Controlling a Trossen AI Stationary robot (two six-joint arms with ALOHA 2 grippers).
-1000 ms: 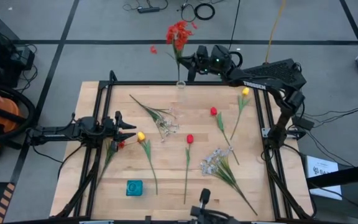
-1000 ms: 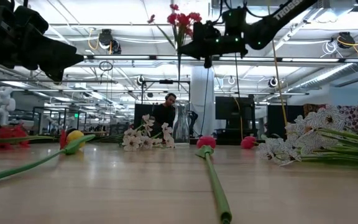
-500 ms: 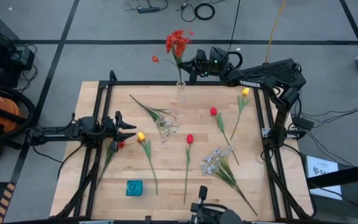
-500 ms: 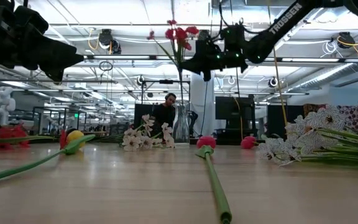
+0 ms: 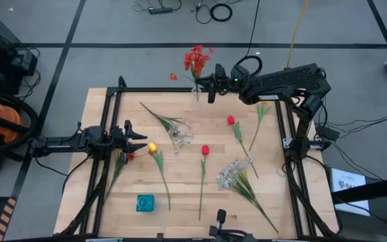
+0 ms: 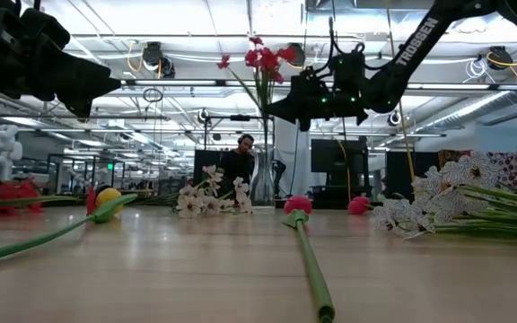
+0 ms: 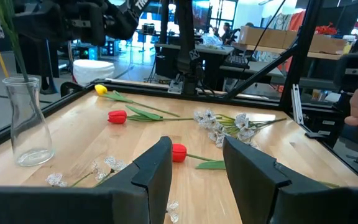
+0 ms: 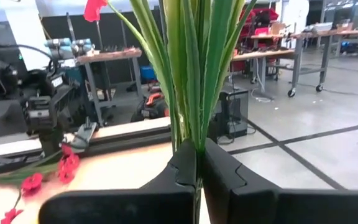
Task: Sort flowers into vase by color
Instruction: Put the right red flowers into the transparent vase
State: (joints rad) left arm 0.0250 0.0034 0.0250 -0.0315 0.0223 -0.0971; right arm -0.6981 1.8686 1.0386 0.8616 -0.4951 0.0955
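The right gripper (image 5: 210, 81) is clenched on the green stem of the red cluster (image 5: 195, 60), holding it upright over the far edge of the desk (image 5: 180, 195). In the right wrist view the two dark fingers (image 8: 185, 163) press together on the stem with leaves fanning above them. The stem's lower end is down inside the glass vase (image 5: 195, 93), which stands at the middle of the far edge. The right arm reaches in from the far right corner, lying level along that edge, high above the desk in the low view.

The left gripper (image 5: 140, 142) hovers at the left edge, released, fingers (image 7: 156, 167) apart and holding nothing, its arm stretched in level from the left. Just beside it lie a yellow tulip (image 5: 153, 147) and a small red bloom (image 5: 131, 156).

The middle of the desk stays open between scattered flowers: a white spray (image 5: 177, 133) near the vase, two red tulips (image 5: 205, 150) toward the centre, another yellow tulip (image 5: 265, 101) under the right arm, a second white spray (image 5: 235, 172) near the front right. A teal block (image 5: 145, 202) sits near the front edge.
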